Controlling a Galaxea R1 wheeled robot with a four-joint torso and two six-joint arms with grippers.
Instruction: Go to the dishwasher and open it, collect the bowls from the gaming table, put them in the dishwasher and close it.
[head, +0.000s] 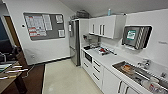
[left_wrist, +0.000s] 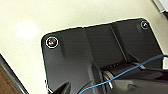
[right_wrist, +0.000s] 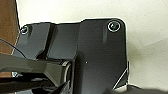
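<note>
I face a kitchenette in the head view. A white counter (head: 107, 60) runs along the right wall over white drawers and doors (head: 96, 70). A small dark-fronted built-in unit (head: 88, 57) sits under the counter beside the fridge; I cannot tell whether it is the dishwasher. The bowls are out of view; the gaming table is partly in view. Both wrist views look down past the robot's dark plate at cream floor (left_wrist: 25, 27) (right_wrist: 147, 35).
A steel fridge (head: 74, 42) stands at the counter's far end, beside white wall cabinets (head: 105, 26). A sink (head: 140, 73) holds dishes at near right. A table with rods and handles (head: 11, 72) stands at near left on dark floor. Cream floor (head: 65, 77) lies ahead.
</note>
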